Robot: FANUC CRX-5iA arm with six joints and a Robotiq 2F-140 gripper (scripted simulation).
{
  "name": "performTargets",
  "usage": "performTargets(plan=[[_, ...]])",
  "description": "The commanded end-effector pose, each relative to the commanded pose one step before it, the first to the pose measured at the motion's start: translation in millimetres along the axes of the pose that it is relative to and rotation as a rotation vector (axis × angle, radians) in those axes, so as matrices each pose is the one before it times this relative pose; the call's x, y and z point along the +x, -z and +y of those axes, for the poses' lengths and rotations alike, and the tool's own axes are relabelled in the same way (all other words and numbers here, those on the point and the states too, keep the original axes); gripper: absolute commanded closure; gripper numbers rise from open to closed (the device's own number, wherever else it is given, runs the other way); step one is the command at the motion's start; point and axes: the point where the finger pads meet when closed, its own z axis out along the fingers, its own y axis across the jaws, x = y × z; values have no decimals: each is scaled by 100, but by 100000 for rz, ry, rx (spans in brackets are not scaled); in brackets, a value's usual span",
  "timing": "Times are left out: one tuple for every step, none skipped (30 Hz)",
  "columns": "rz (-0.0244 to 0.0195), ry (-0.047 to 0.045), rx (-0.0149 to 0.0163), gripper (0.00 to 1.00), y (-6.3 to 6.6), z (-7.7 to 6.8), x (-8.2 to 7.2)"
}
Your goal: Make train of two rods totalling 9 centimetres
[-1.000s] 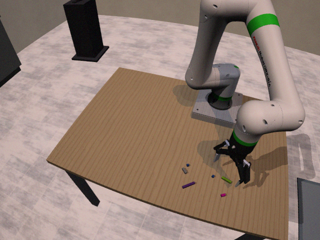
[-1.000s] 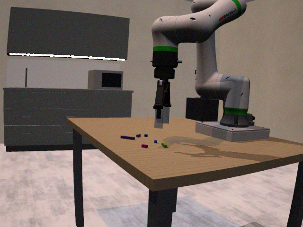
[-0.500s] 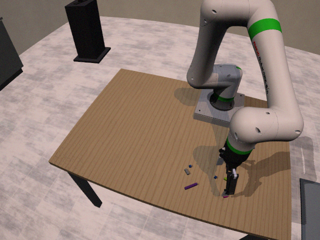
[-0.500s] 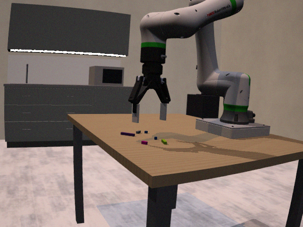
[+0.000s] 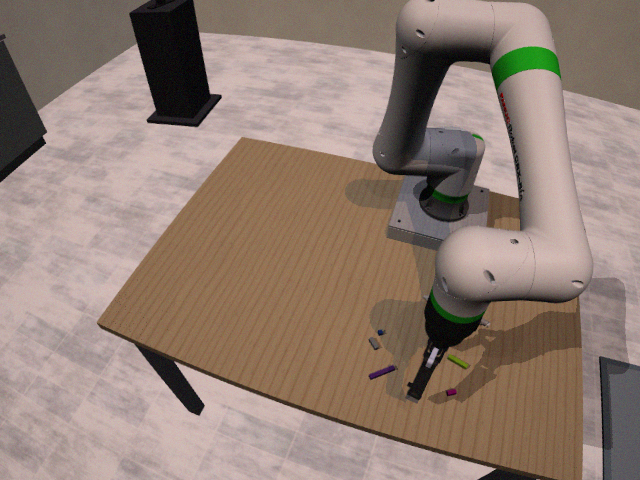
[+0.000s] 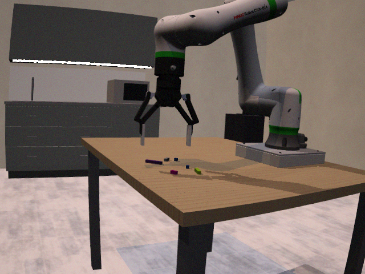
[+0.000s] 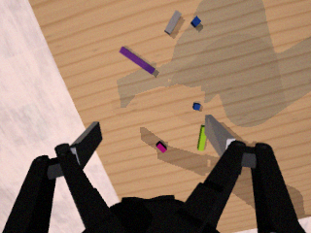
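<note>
My gripper (image 7: 152, 127) hangs wide open, empty, above the desk (image 5: 258, 248). Nearest: lime rod (image 7: 201, 138) and magenta rod (image 7: 161, 147), not needed. Farther: purple rod (image 7: 138, 60), grey rod (image 7: 172, 22), my 9 pair, well apart. Risk: descending fingers nudge a blue cube (image 7: 196, 106) or grab the lime rod.

The table (image 5: 248, 248) is brown wood with fine stripes. On it lie a purple rod (image 5: 382, 372), a grey rod (image 5: 373, 343), a lime rod (image 5: 458, 361), a magenta rod (image 5: 451, 392) and two blue rods (image 7: 195, 21) (image 7: 196, 106). The arm (image 5: 537, 155) is off-white with green bands; the gripper (image 6: 165, 141) is black with grey fingertips (image 6: 189, 138).
</note>
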Motion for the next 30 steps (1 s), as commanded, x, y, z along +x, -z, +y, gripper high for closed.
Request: performTargets(plan=[[734,-16737,63,0,-59,-1236,802],[-2,-3800,-1,0,-22,-311,156],[-2,-3800,-1,0,-23,-316,147],[-2,-3802,-1,0,-24,-321,138],[-2,-3801,-1,0,-25,-326,129],[-2,-3800,-1,0,-26,-330,120],[0,0,0,0,0,0,0],[0,0,0,0,0,0,0],[-3,-6224,-2,0,-44,-548,183],[-2,-5180,-2,0,-39,-465,130],[-2,-4145,-1,0,-33,-377,89],[-1,-3149,-1,0,-25,-289,58],[-1,-2226,-1,0,-18,-206,36],[-1,-1414,-1,0,-12,-131,21],[0,-752,0,0,-6,-70,10],[0,-281,0,0,-2,-26,4],[0,-41,0,0,0,-4,1],[0,0,0,0,0,0,0],[0,0,0,0,0,0,0],[0,0,0,0,0,0,0],[0,0,0,0,0,0,0],[0,0,0,0,0,0,0],[0,0,0,0,0,0,0],[0,0,0,0,0,0,0],[0,0,0,0,0,0,0],[0,0,0,0,0,0,0],[0,0,0,0,0,0,0],[0,0,0,0,0,0,0],[0,0,0,0,0,0,0],[0,0,0,0,0,0,0]])
